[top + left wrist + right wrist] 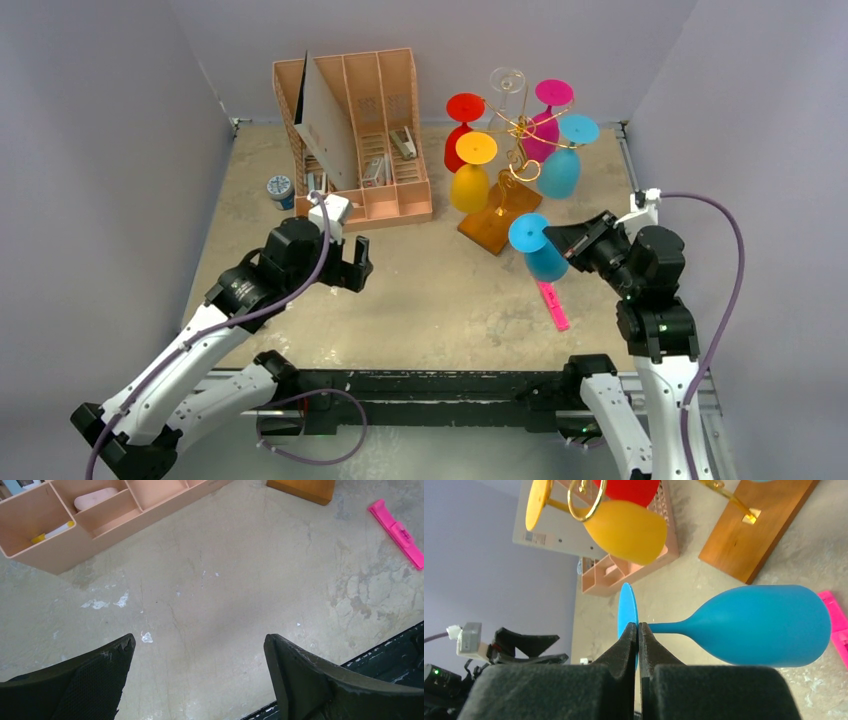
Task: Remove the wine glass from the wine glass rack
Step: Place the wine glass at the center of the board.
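Observation:
The wine glass rack (515, 135) of gold wire stands on its orange-brown wooden base (498, 222) at centre back; the base also shows in the right wrist view (754, 535). Red (462, 125), yellow (470, 180), magenta (545, 125), blue (563, 165) and clear (507, 85) glasses hang on it upside down. My right gripper (568, 242) is shut on the foot rim of a blue wine glass (540, 250), held off the rack, in front of the base; its bowl (764, 625) shows in the wrist view past the fingertips (638, 627). My left gripper (352, 265) is open and empty above the table.
A pink-tan slotted file organiser (360, 140) with a white board stands at back left, a small jar (280, 188) beside it. A pink flat tool (551, 305) lies on the table under the held glass. Grey walls enclose three sides.

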